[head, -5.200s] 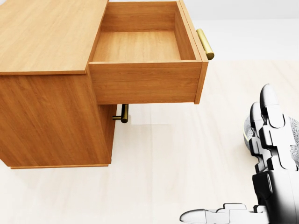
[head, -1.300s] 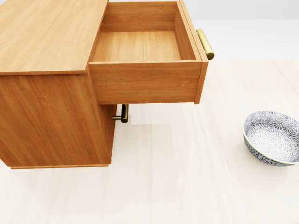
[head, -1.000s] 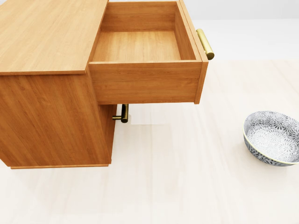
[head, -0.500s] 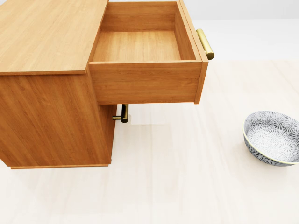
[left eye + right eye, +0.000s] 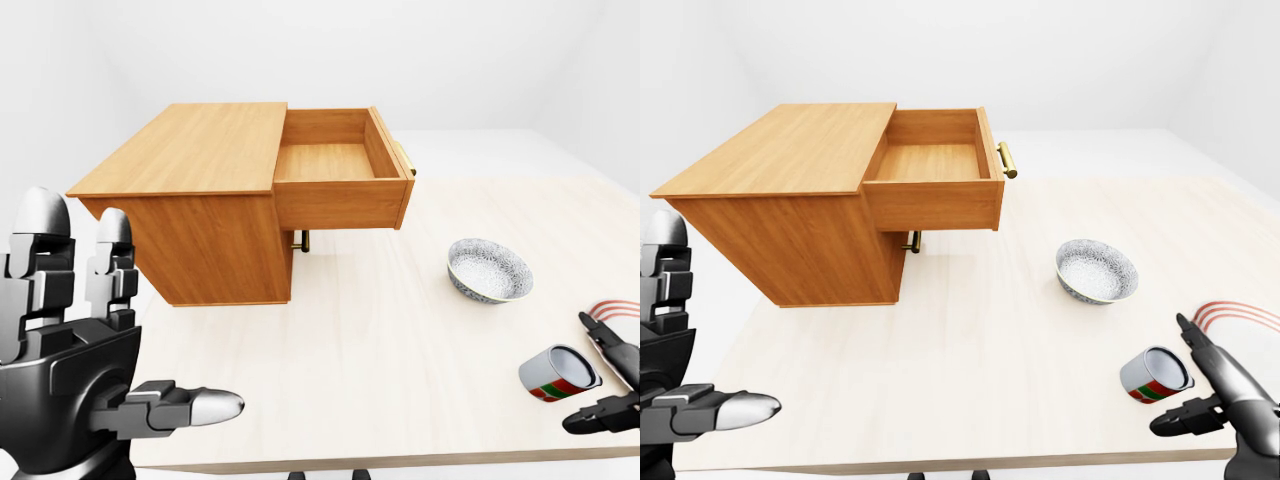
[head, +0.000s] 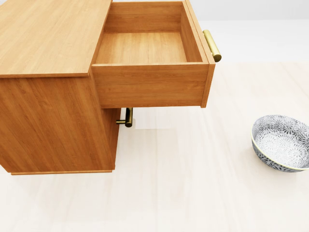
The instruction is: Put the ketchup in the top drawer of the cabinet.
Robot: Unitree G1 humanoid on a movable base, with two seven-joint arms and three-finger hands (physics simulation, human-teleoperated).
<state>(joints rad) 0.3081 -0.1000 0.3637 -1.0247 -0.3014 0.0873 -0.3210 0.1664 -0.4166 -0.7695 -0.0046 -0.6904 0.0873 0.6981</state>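
The wooden cabinet [image 6: 48,38] stands at the left of the table. Its top drawer [image 6: 145,48] is pulled out and empty, with a brass handle [image 6: 212,46]. A small red, white and green container [image 5: 1155,375], which seems to be the ketchup, lies on its side near the table's lower right edge. My right hand [image 5: 1188,385] is open just to the right of it, with a finger and the thumb spread about its side, not closed on it. My left hand [image 5: 130,320] is open and empty at the lower left, off the table's near edge.
A patterned grey bowl [image 6: 281,141] sits on the table right of the cabinet. A second brass handle [image 6: 128,117] shows under the open drawer. Red curved stripes [image 5: 1240,312] lie on the table at the far right edge.
About five seconds ago my right hand stood at the lower right of the head view, covering the bowl; it is now out of that view. Nothing has moved in the last second.
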